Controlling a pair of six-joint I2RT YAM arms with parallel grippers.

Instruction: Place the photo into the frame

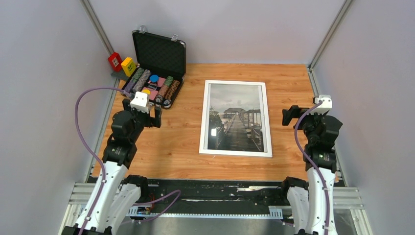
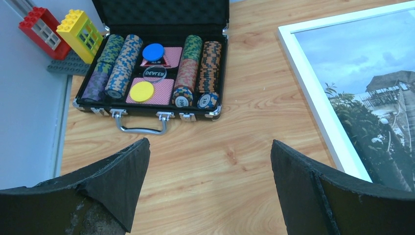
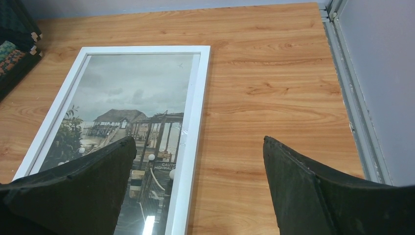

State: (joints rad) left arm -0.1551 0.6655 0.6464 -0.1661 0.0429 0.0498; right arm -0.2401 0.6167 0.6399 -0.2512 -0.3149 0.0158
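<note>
A pier photo (image 1: 235, 117) lies flat near the middle of the wooden bench (image 1: 171, 142), long side running away from the arms and a white frame (image 1: 236, 82) edging it on all four sides. A bright glare spot sits on its lower left. Whether the print is seated under a pane cannot be told from here. The left end effector (image 1: 155, 115) hovers above bare wood to the left of the frame, its black fingers (image 2: 122, 181) spread wide with nothing between them. It touches neither the frame nor the open black case (image 1: 159, 54) at the far left corner. The case, its lid raised, holds rows of poker chips (image 1: 142, 81) and a few cards, with its handle facing the arm. A red and a yellow toy brick (image 1: 128, 66) stand just beside it against the wall. On the other side, the right end effector (image 1: 289, 116) hangs to the right of the frame, jaws likewise fully apart and empty. Seen from its wrist, the left finger sits over the frame's near left part.
</note>
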